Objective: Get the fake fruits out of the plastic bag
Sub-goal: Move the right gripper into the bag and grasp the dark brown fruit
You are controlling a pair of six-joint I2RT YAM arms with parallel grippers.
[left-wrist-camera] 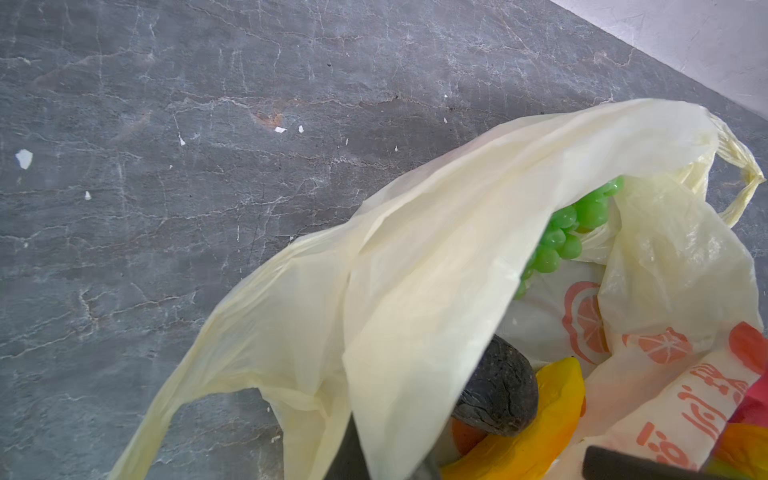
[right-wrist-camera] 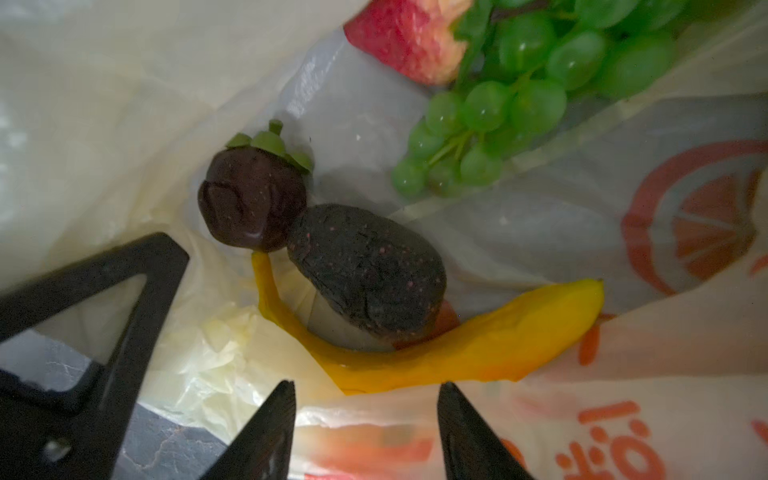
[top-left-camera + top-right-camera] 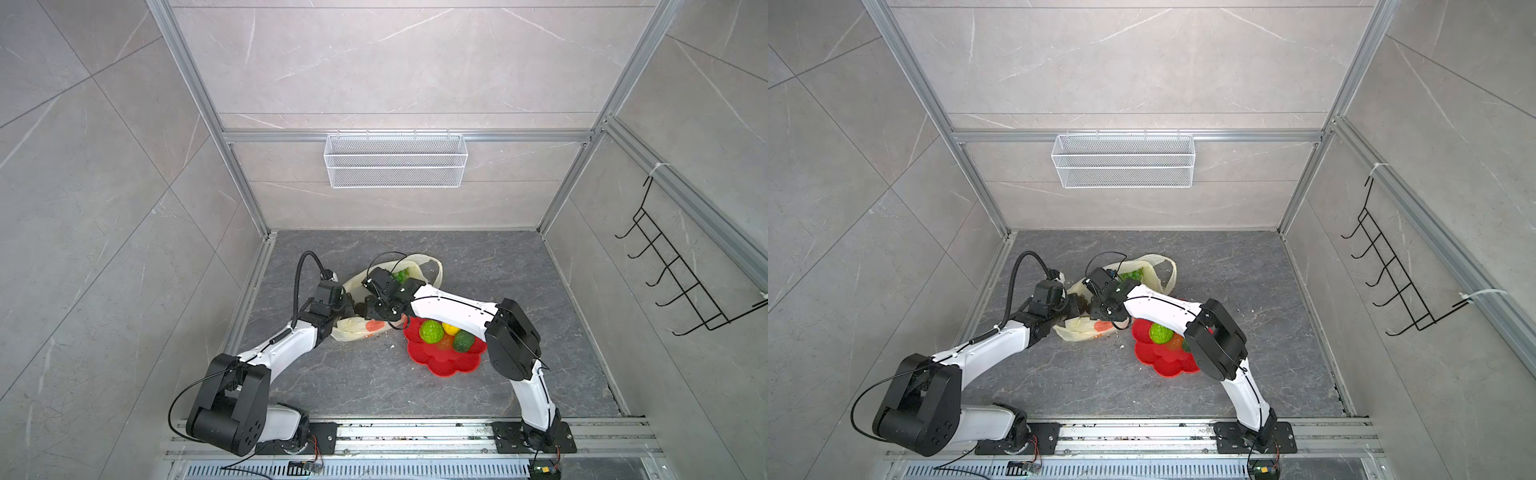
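Note:
The plastic bag (image 3: 361,328) lies on the dark floor between both arms, its mouth lifted. My left gripper (image 1: 386,461) is shut on the bag's upper rim (image 1: 415,270) and holds it up. My right gripper (image 2: 368,388) is open at the mouth, over the lower printed rim, nothing between its fingers. Inside lie a yellow banana (image 2: 478,345), a dark avocado (image 2: 370,270), a dark round fruit with a green cap (image 2: 253,203), a green grape bunch (image 2: 519,104) and a red fruit (image 2: 403,37). The banana is nearest the right fingertips.
A red flower-shaped plate (image 3: 444,361) beside the bag holds a bumpy lime-green fruit (image 3: 431,331), a lemon (image 3: 450,328) and a dark green avocado (image 3: 463,341). A white wire basket (image 3: 395,160) hangs on the back wall, a black hook rack (image 3: 673,266) on the right wall.

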